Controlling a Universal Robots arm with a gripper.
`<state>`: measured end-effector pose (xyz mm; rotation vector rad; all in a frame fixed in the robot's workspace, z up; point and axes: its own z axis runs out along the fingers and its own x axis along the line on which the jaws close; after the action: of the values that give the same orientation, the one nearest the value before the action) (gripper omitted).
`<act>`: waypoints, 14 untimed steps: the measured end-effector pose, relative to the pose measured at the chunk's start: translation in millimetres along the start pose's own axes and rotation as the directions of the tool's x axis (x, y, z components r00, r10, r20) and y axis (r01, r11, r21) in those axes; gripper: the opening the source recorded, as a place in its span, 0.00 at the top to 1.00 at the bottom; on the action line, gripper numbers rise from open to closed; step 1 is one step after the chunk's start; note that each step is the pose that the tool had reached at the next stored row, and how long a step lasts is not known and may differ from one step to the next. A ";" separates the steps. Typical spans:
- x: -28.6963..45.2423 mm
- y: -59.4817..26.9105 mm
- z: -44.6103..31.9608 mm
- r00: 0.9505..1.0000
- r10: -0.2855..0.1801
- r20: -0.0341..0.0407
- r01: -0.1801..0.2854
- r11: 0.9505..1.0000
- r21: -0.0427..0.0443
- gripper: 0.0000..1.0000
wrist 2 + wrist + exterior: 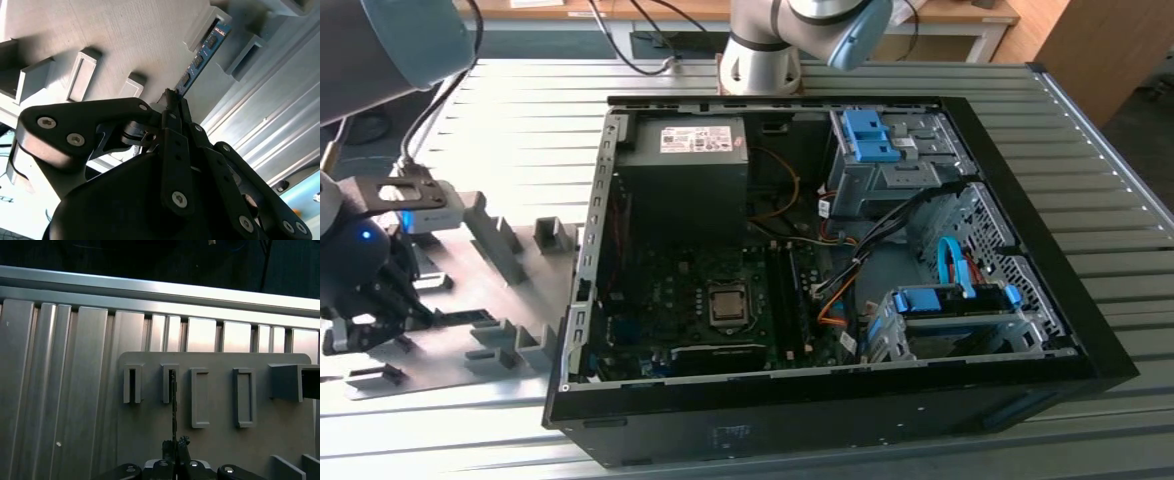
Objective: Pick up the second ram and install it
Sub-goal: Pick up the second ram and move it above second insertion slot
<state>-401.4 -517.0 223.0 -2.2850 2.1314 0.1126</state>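
The second ram (pixel 202 56), a thin blue-green board with dark chips, stands on edge over the grey holder plate (pixel 130 35). Its far end is just above one upright holder block (pixel 206 26). In the first wrist view the ram (pixel 173 402) is edge-on, running from above a holder slot (pixel 170 384) to my gripper (pixel 175 444). My gripper (pixel 173 98) is shut on the ram's near end. In the exterior view the gripper (pixel 371 305) hangs low over the holder plate (pixel 480 300) at the exterior view's left, beside the open computer case (pixel 841 400).
The case lies open with the motherboard (pixel 667 310), CPU socket (pixel 724 305) and long black slot rails (pixel 787 290) showing. Several grey holder blocks (pixel 500 245) stand on the plate. The arm's base (pixel 761 60) is behind the case. All rests on a ribbed metal table (pixel 520 120).
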 end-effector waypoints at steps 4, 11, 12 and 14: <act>-0.4 0.3 -6.8 1.000 0.000 0.000 0.000 1.000 0.000 0.86; -1.1 0.7 -17.7 1.000 0.000 0.000 0.000 1.000 0.000 0.86; -1.2 0.7 -19.1 1.000 0.000 0.000 0.000 1.000 0.000 0.86; -1.4 0.8 -22.1 1.000 0.000 0.000 0.000 1.000 0.000 0.86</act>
<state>-401.4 -517.0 245.2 -2.2851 2.1313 0.1125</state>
